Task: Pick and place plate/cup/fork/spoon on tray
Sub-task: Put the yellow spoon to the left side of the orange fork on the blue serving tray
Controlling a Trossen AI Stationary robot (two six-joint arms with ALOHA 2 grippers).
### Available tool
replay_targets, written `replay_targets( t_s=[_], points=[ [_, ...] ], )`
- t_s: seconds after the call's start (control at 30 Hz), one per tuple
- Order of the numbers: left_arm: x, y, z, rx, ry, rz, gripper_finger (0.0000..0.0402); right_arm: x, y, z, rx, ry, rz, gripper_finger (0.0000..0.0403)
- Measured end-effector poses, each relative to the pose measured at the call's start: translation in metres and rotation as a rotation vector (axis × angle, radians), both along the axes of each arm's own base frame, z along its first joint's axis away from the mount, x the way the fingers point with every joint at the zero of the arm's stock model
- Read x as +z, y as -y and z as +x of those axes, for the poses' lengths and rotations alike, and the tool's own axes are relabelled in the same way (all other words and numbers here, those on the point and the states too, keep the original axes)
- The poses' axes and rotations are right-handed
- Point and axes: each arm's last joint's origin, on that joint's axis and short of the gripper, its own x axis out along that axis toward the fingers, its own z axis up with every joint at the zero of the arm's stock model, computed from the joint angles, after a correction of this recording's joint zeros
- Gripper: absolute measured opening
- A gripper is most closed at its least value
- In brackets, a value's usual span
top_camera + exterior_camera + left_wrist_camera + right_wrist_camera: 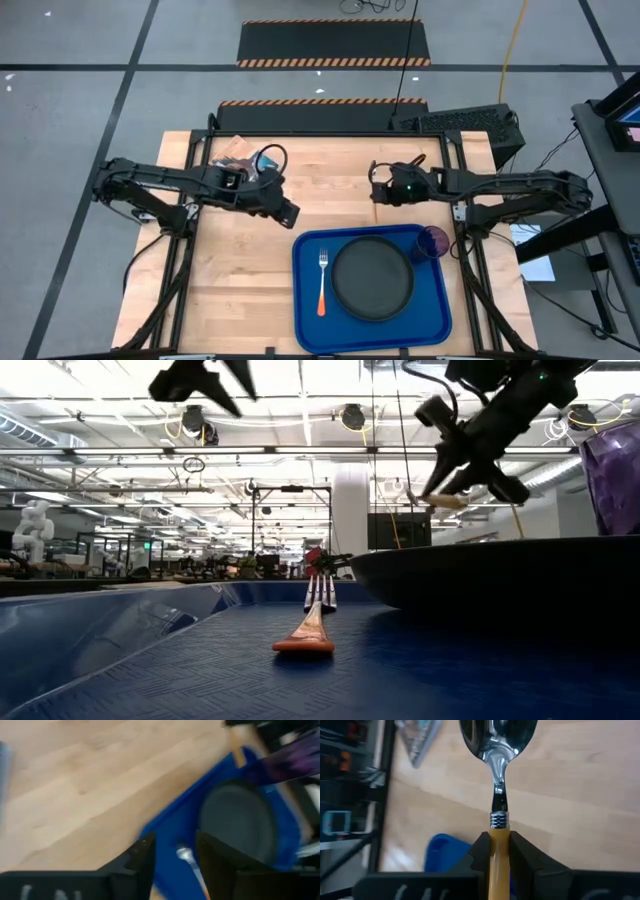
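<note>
1. Being carried now is the spoon, clamped by its handle in the right gripper, above the counter beyond the tray.
2. Next, it should be lowered onto the tray beside the fork and plate; the cup sits at the tray's right edge.
3. The clamped handle is shown only by the right wrist view; the left gripper, seen spread and empty, by the left wrist, high and low views.

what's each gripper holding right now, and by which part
The right gripper holds the spoon by its orange-yellow handle, bowl pointing forward. The left gripper is open and holds nothing.
</note>
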Motion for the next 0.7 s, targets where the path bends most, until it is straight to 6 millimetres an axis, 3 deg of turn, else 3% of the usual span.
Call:
replay_targets(
  t_s=[0.2,0.37,0.5,0.7],
  points=[
    [0.010,0.002,0.018,-0.050,0.185,0.012,0.0214,0.014,-0.013,0.010,0.007,0.115,0.022,0.0030],
    [0.022,0.007,0.034,-0.111,0.356,0.132,0.0241,0.032,-0.018,0.016,0.021,0.176,-0.012,0.0030],
    [0.018,0.015,0.052,-0.151,0.429,0.216,0.0249,0.049,-0.019,0.022,0.044,0.272,-0.043,0.0031],
    [-0.009,0.025,0.078,-0.132,0.408,0.225,0.0288,0.064,-0.019,0.028,0.059,0.415,-0.082,0.0031]
  ],
)
